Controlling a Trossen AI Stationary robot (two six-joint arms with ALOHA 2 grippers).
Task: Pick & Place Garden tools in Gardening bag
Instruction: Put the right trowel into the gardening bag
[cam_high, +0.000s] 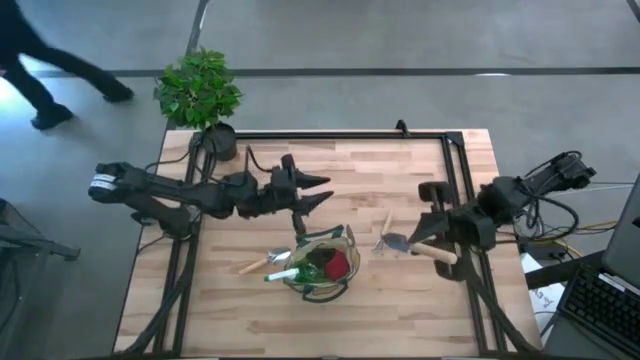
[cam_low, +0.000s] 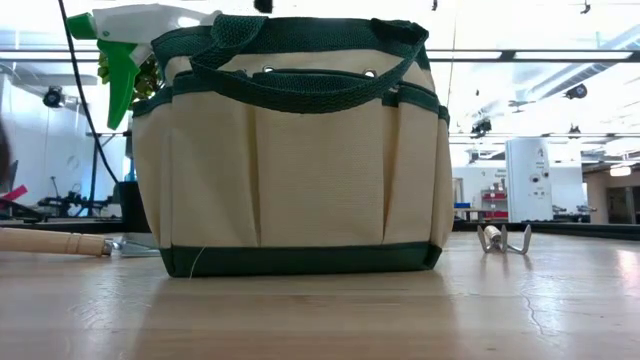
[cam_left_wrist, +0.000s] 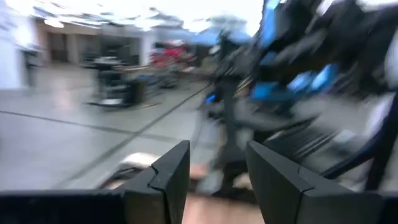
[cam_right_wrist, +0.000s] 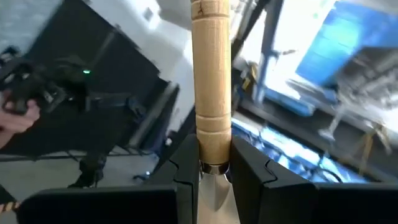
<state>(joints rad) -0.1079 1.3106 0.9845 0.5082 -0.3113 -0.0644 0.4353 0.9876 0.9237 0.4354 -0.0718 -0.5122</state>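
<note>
The tan gardening bag (cam_high: 322, 262) with green trim stands upright on its base near the table's middle (cam_low: 290, 150). A red-and-black item (cam_high: 337, 265) lies in it, and a green-and-white sprayer (cam_low: 125, 45) sticks out at its left. A wooden-handled tool (cam_high: 257, 266) lies on the table left of the bag. A hand rake (cam_high: 387, 235) lies to the bag's right. My left gripper (cam_high: 322, 190) is open and empty, beyond the bag's far side. My right gripper (cam_right_wrist: 214, 171), right of the rake, is shut on a wooden-handled trowel (cam_high: 437, 253). My right gripper pinches the trowel between its two fingers at the metal collar (cam_right_wrist: 214, 167), where the wooden handle meets the blade. The blade sticks out past the fingertips and the handle points back toward the gripper's side. The trowel is clear of the table.
A potted green plant (cam_high: 200, 92) stands at the table's far left corner. A black frame rail (cam_high: 465, 190) runs along the right side. A laptop (cam_high: 600, 300) and cables sit off the right edge. A person (cam_high: 50, 70) walks beyond the far left.
</note>
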